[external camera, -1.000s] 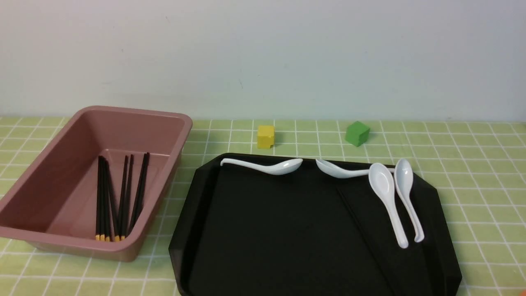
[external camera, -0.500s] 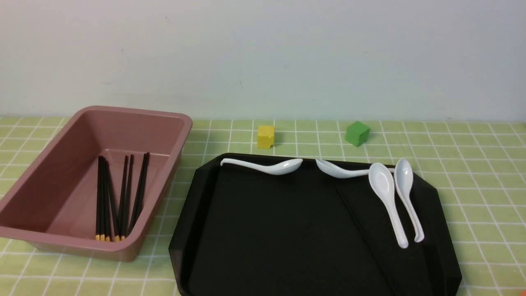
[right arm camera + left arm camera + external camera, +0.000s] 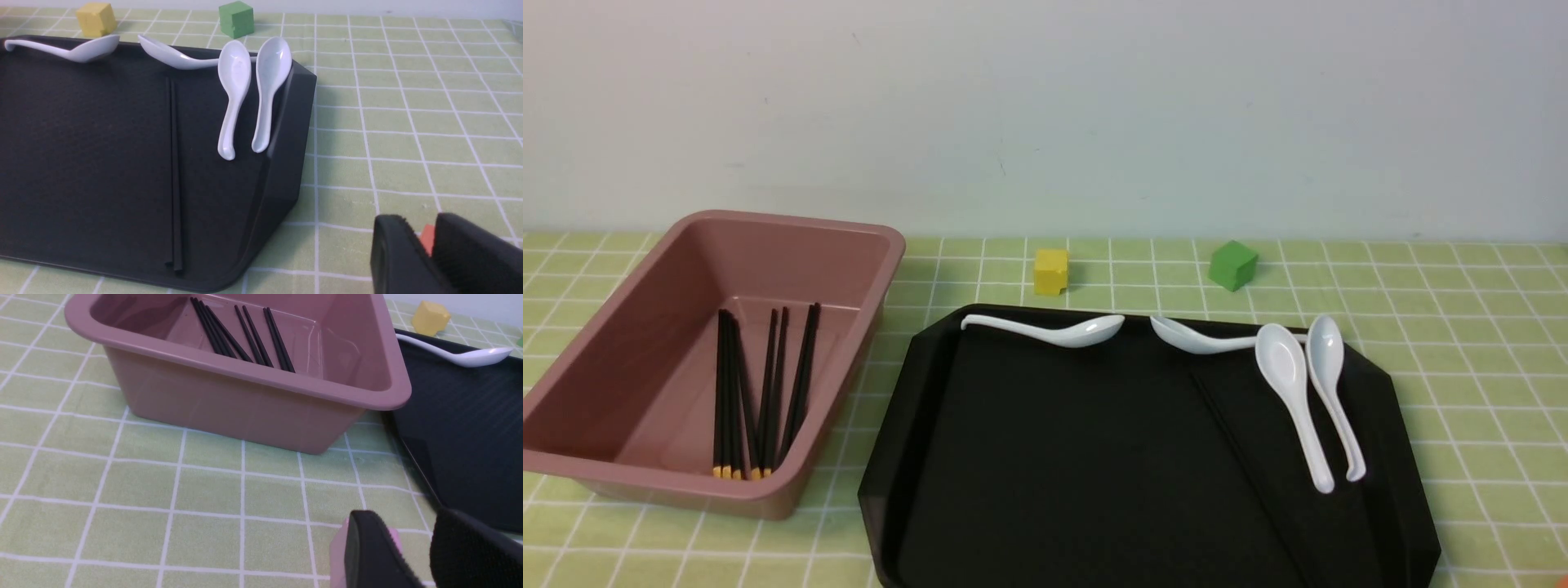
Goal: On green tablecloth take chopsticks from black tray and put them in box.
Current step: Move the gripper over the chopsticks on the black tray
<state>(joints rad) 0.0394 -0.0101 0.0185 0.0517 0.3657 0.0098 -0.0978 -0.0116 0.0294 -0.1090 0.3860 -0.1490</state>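
Note:
The green tablecloth (image 3: 1462,327) covers the table. The pink box (image 3: 792,261) stands at the left and holds several black chopsticks (image 3: 764,392) with yellow ends; they also show in the left wrist view (image 3: 245,339). The black tray (image 3: 1054,457) lies right of the box. A pair of chopsticks (image 3: 1241,457) lies side by side on its right part, also in the right wrist view (image 3: 175,171). My left gripper (image 3: 408,518) hovers low over the cloth near the box's near corner, fingers nearly together, empty. My right gripper (image 3: 419,222) is low over the cloth right of the tray (image 3: 81,143), shut and empty.
Several white spoons (image 3: 1290,367) lie along the tray's far and right edges. A yellow cube (image 3: 1051,271) and a green cube (image 3: 1232,265) stand on the cloth behind the tray. A pale wall rises behind the table.

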